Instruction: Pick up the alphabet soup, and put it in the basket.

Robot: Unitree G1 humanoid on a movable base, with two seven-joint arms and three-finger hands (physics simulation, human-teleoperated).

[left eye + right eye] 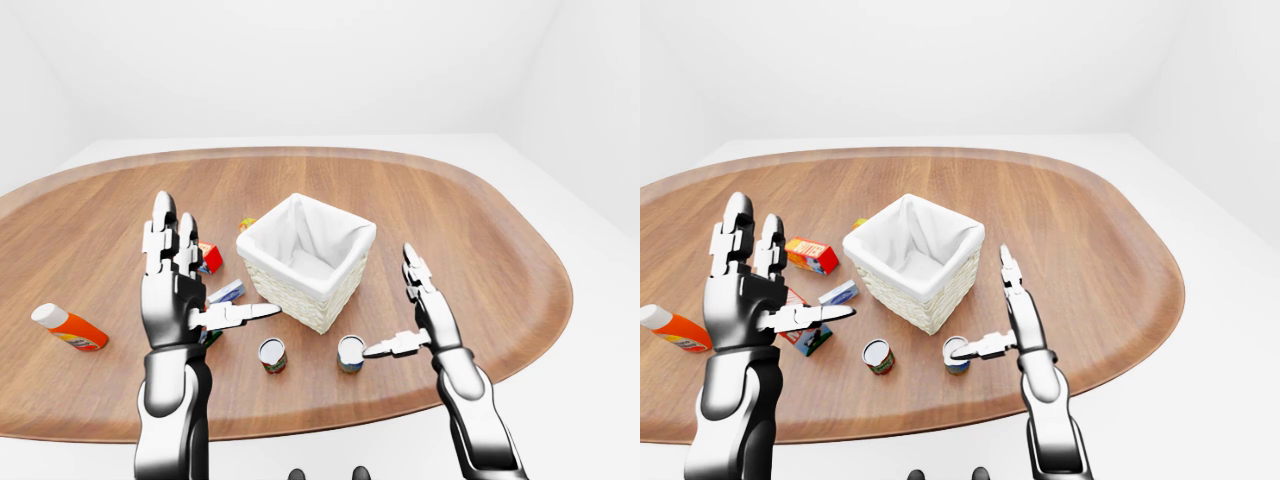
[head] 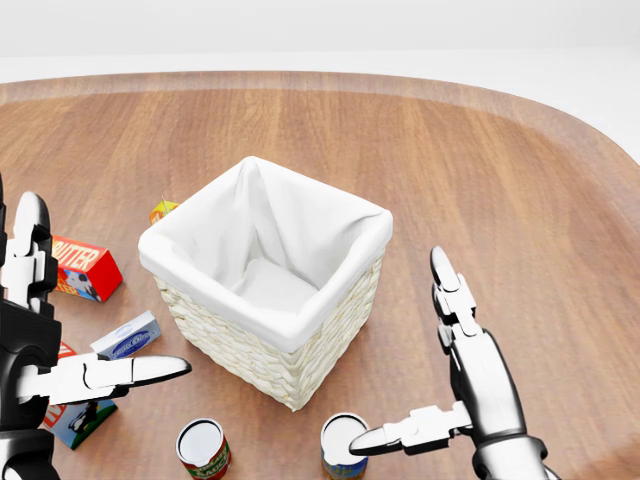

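Note:
The alphabet soup can [image 2: 336,450], blue-labelled with a white lid, stands upright at the bottom of the head view, just below the basket's near corner. The wicker basket [image 2: 262,352] with a white cloth lining sits mid-table and looks empty. My right hand [image 2: 405,360] is open to the right of the can. Its thumb tip reaches over the can's rim, and its fingers point up and away. My left hand [image 2: 90,300] is open at the left edge, fingers raised and thumb pointing right, holding nothing.
A red-labelled can [image 2: 203,450] stands left of the soup. Near the left hand lie a red box [image 2: 88,268], a small blue-white box [image 2: 128,337] and a carton [image 2: 80,420]. An orange bottle [image 1: 68,327] lies far left. The table edge curves in at the right.

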